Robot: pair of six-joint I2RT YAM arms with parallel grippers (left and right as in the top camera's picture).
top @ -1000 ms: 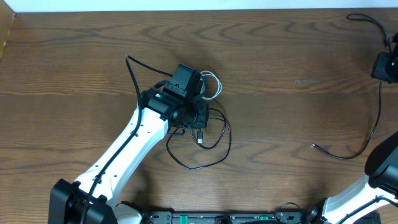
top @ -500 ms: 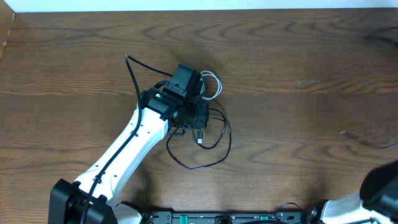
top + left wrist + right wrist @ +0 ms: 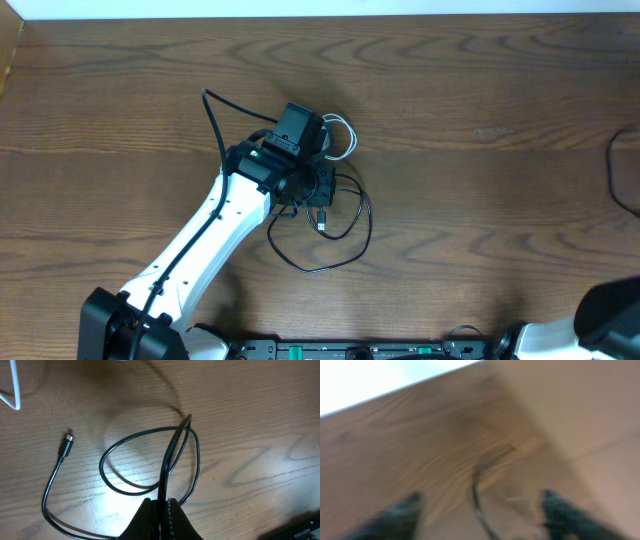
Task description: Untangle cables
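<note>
1. The left gripper (image 3: 161, 510) is closed narrow on the black cable (image 3: 165, 472). It pinches one strand that rises off a loop lying on the table (image 3: 480, 230), left of centre.
2. The step looks like holding black still beside the white cable (image 3: 16, 387), which lies near, on the far side of the gripper. The black plug (image 3: 65, 446) lies free beside the loop.
3. The next move is for the right gripper to go for the dark cord at the right edge. The loop crosses itself at the held strand and could cinch.
4. From overhead, the left arm (image 3: 215, 230) hides where the two cables meet, so I cannot tell if they cross.
5. A thin dark cord (image 3: 612, 168) curves at the right edge; whose it is, I cannot tell.
6. The right gripper (image 3: 481, 495) is blurred, and its fingers look wide apart and hold nothing.
</note>
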